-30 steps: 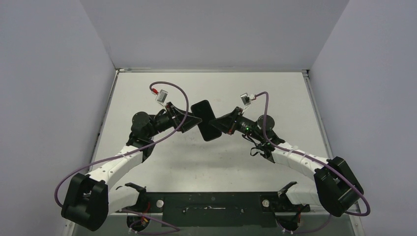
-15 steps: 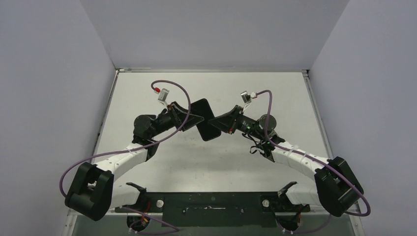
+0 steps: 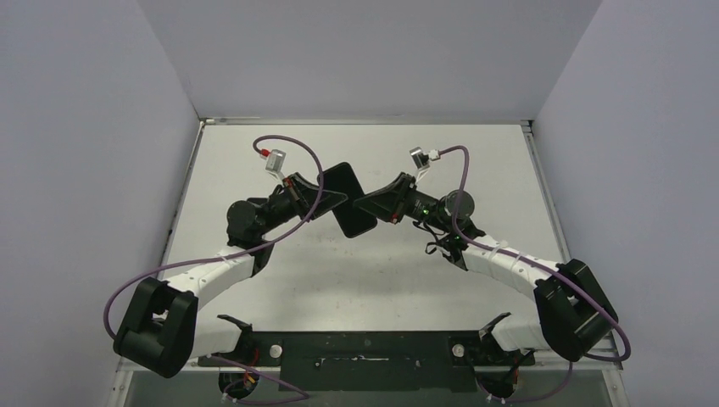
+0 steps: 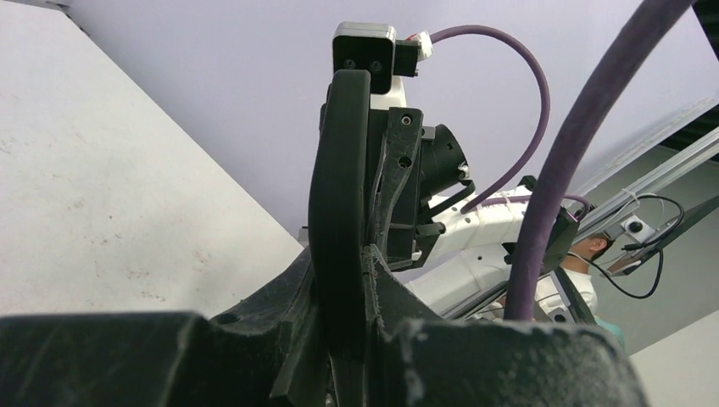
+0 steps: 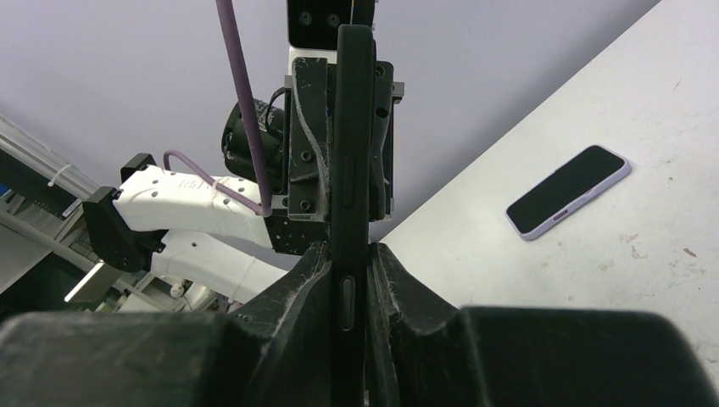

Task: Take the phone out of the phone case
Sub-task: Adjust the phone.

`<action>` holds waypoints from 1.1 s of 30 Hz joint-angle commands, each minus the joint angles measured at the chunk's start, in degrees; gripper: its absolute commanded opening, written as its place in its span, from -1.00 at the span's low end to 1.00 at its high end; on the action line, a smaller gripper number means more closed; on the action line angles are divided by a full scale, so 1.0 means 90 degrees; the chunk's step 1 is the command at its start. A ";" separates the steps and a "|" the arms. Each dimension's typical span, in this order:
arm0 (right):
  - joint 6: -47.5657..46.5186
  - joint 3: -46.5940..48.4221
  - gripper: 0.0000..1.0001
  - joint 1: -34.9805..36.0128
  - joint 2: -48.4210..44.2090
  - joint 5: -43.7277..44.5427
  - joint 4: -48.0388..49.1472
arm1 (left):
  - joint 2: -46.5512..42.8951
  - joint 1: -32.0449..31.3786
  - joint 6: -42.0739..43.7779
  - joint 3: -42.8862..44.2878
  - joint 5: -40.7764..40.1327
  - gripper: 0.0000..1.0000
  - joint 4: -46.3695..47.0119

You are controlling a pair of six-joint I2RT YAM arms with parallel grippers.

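Left gripper (image 4: 343, 271) and right gripper (image 5: 349, 254) each pinched tight on opposite ends of phone case (image 5: 353, 102), held midair to flex it. Phone (image 5: 568, 191) lies on table (image 5: 661, 127) beyond case; probably already out.

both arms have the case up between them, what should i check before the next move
1. Left hand shut on the phone case: ok.
2. Right hand shut on the same case: ok.
3. Case held off the table: ok.
4. Case unbent: not ok, it bows in the left wrist view.
5. Case emptied: cannot tell; a phone lies screen-up on the table.
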 commanded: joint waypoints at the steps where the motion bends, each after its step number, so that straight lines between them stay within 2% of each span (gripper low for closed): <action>1: -0.0346 0.0431 -0.64 0.0087 -0.0008 0.0227 0.0172 | -0.0224 -0.0107 -0.0290 0.0090 -0.0349 -1.00 -0.0013; 4: -0.0800 0.0450 -0.26 0.0092 -0.0205 0.0497 -0.0721 | -0.0310 -0.0267 -0.0419 -0.0022 -0.0732 -1.00 -0.0101; 7: -0.1135 0.0374 0.16 0.0078 -0.0403 0.0627 -0.1101 | -0.0302 -0.0580 -0.0433 -0.0128 -0.0980 -1.00 -0.0101; 11: -0.1232 0.0204 0.56 -0.0013 -0.0627 0.0591 -0.1159 | -0.0094 -0.0636 -0.0689 -0.0308 -0.1301 -1.00 0.0097; 13: -0.1412 0.0106 0.72 -0.0074 -0.0794 0.0488 -0.1347 | -0.0168 -0.0630 -0.0473 -0.0362 -0.1710 -1.00 -0.0033; 15: -0.1523 0.0052 0.76 -0.0167 -0.0868 0.0326 -0.1594 | -0.0384 -0.0661 -0.0283 -0.0371 -0.2347 -1.00 -0.0611; 17: -0.1606 0.0015 0.81 -0.0254 -0.0978 0.0093 -0.1725 | -0.0553 -0.0669 -0.0330 -0.0472 -0.2966 -1.00 -0.0631; 22: -0.1712 -0.0400 0.96 -0.0246 -0.1500 0.0641 -0.2097 | -0.0985 -0.0677 -0.0488 -0.0659 -0.3954 -1.00 -0.0883; 29: -0.1526 -0.0416 0.93 -0.0082 -0.1349 0.0857 -0.1843 | -0.1253 -0.0718 -0.1048 -0.0960 -0.4811 -1.00 -0.0670; 33: -0.1176 -0.0513 0.83 0.0062 -0.1070 0.0848 -0.1023 | -0.1182 -0.0774 -0.1352 -0.0977 -0.5020 -1.00 -0.0395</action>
